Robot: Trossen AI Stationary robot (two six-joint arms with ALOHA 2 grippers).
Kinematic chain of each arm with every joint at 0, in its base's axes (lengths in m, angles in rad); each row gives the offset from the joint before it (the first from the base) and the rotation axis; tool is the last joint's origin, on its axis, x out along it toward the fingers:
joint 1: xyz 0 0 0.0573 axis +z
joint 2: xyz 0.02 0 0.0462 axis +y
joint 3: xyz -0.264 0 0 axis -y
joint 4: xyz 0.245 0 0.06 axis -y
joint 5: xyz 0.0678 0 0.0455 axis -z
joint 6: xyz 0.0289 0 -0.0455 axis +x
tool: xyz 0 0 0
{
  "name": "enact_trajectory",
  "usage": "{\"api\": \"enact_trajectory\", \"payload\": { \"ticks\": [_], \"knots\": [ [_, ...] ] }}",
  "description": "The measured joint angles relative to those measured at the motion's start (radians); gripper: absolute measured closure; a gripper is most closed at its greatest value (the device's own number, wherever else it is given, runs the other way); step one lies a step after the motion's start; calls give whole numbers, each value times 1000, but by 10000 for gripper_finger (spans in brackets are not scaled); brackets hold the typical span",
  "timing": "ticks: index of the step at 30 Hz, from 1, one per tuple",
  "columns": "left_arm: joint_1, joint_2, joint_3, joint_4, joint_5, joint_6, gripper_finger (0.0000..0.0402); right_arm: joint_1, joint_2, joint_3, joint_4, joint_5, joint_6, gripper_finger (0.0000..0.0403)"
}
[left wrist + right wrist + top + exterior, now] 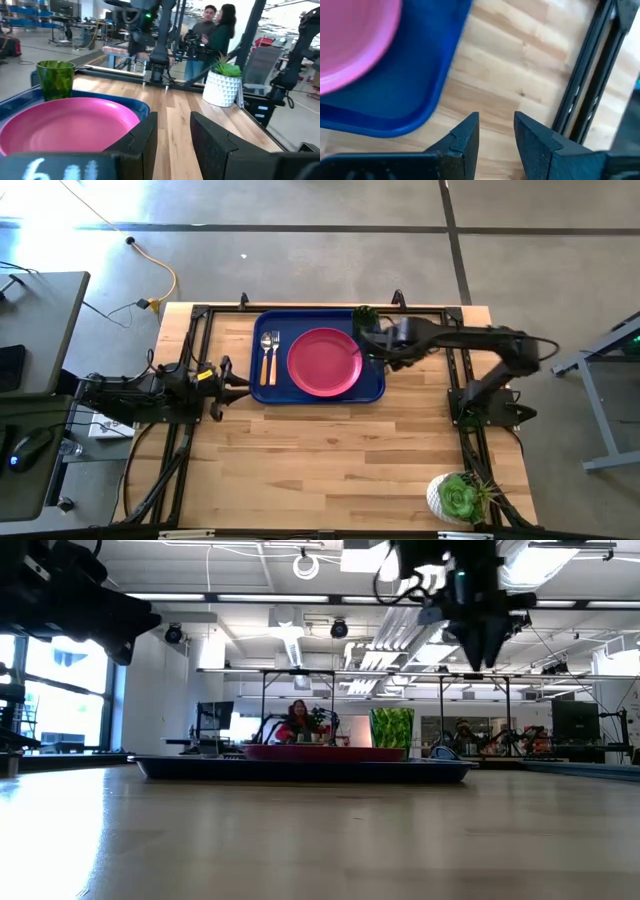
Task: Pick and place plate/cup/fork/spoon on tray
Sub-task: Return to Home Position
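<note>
Plate (pixel 324 362), fork (pixel 275 356), spoon (pixel 266 358), cup (pixel 364 316) — we see all on the tray (pixel 372 388); right gripper (pixel 366 343) jaws slightly parted — left gripper's (pixel 243 383) too.

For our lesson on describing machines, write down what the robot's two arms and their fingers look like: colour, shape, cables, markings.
Both arms are dark, nearly black, built of jointed tubular segments. The left arm carries a small yellow marking near its wrist. The right arm is plain dark. Each ends in two flat, angular black fingers tapering to blunt wedge tips, as on the right fingers. No loose cables are clear on the arms.
</note>
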Motion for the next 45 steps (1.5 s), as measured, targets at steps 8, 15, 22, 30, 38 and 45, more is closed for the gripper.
{"api": "enact_trajectory", "payload": {
  "ticks": [8, 15, 22, 30, 38, 45],
  "knots": [
    [0, 0, 0, 3, -75, 0, 298, 67, -328, -323, 345, -64, -49, 288],
    [0, 0, 0, 4, -76, 0, 298, 92, -566, -572, 652, -139, -227, 288],
    [0, 0, 0, 5, -76, 2, 298, 93, -757, -818, 1015, -202, -404, 288],
    [0, 0, 0, 5, -75, 2, 298, 92, -896, -1013, 1269, -276, -511, 288],
    [0, 0, 0, 5, -75, 2, 298, 90, -951, -1097, 1355, -341, -591, 288],
    [0, 0, 0, 5, -73, 2, 298, 90, -976, -1224, 1592, -398, -605, 289]
  ]
}}
